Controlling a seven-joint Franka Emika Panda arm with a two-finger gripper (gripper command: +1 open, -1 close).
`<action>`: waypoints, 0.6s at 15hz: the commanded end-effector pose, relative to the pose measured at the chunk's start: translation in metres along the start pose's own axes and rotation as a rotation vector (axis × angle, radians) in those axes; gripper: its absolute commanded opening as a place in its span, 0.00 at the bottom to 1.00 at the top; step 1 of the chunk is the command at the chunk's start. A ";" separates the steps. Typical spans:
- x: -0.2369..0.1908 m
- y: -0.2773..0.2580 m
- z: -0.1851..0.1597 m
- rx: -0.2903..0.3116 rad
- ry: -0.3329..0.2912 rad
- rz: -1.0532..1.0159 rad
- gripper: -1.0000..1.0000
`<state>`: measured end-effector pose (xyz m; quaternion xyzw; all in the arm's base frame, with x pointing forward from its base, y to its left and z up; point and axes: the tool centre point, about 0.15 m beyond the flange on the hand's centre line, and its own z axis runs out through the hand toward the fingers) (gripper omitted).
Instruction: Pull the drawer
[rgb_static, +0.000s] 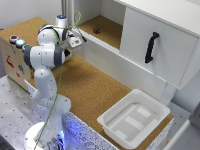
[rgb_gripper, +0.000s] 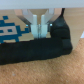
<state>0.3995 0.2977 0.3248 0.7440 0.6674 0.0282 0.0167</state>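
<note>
The drawer shows as a white front panel (rgb_static: 160, 45) with a black handle (rgb_static: 151, 47) on the white cabinet at the exterior view's right. My gripper (rgb_static: 80, 40) hangs well away from it toward the exterior view's left, over the cork counter near the cabinet's open lower shelf (rgb_static: 107, 27). In the wrist view the gripper (rgb_gripper: 40, 34) has its pale fingers (rgb_gripper: 35, 25) drawn close together with nothing between them. A black band (rgb_gripper: 40, 47) lies just beyond the fingertips. The drawer is out of the wrist view.
A white plastic bin (rgb_static: 134, 118) sits on the cork counter (rgb_static: 90, 85) at the front right. A small dark object (rgb_static: 96, 30) lies on the open shelf. A box with coloured knobs (rgb_static: 15, 50) stands behind the arm; a blue-patterned box (rgb_gripper: 7, 27) shows in the wrist view.
</note>
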 end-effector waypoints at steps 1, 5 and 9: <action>-0.049 0.014 0.009 -0.055 0.045 0.003 0.00; -0.066 0.027 0.007 -0.057 0.070 0.033 0.00; -0.078 0.036 0.006 -0.044 0.079 0.040 0.00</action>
